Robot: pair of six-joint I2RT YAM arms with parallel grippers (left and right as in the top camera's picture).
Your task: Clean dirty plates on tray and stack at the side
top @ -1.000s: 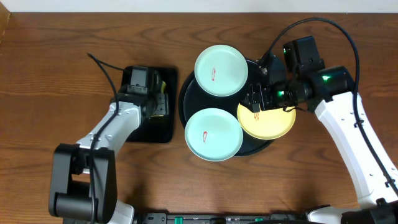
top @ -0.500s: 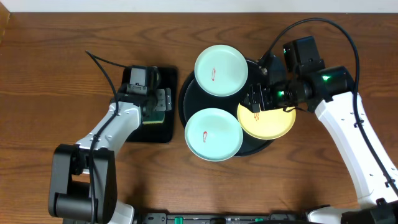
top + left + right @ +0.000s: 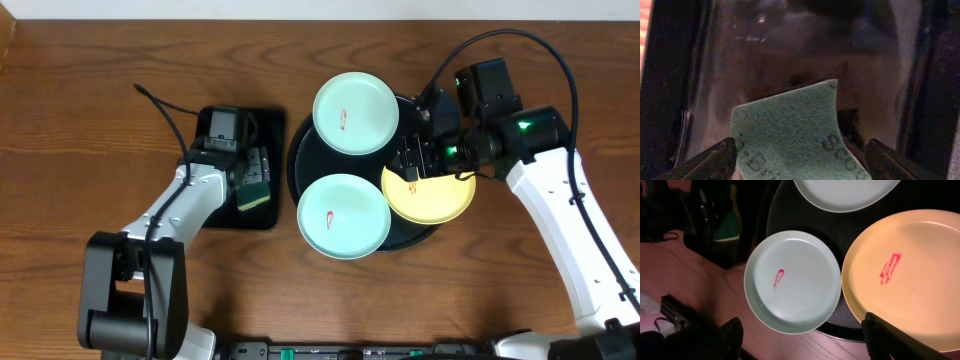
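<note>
Three plates sit on the round black tray (image 3: 297,160): a mint plate (image 3: 355,112) at the back, a mint plate (image 3: 343,215) at the front, a yellow plate (image 3: 430,195) on the right. Each has a red smear. My right gripper (image 3: 416,160) hovers over the yellow plate's left edge. In the right wrist view it (image 3: 802,324) is open and empty, above the front mint plate (image 3: 792,280) and beside the yellow plate (image 3: 910,275). My left gripper (image 3: 250,172) is over the rectangular tray, open, with a green sponge (image 3: 790,125) loose between its spread fingers.
The small rectangular black tray (image 3: 215,215) lies left of the round tray, with the green-and-yellow sponge (image 3: 254,192) on it. Bare wooden table (image 3: 500,290) surrounds both trays. A black cable (image 3: 165,110) trails behind the left arm.
The left jaws spread wider, and the sponge has tipped and slid toward the front of the rectangular tray. The right arm and the plates have not moved.
</note>
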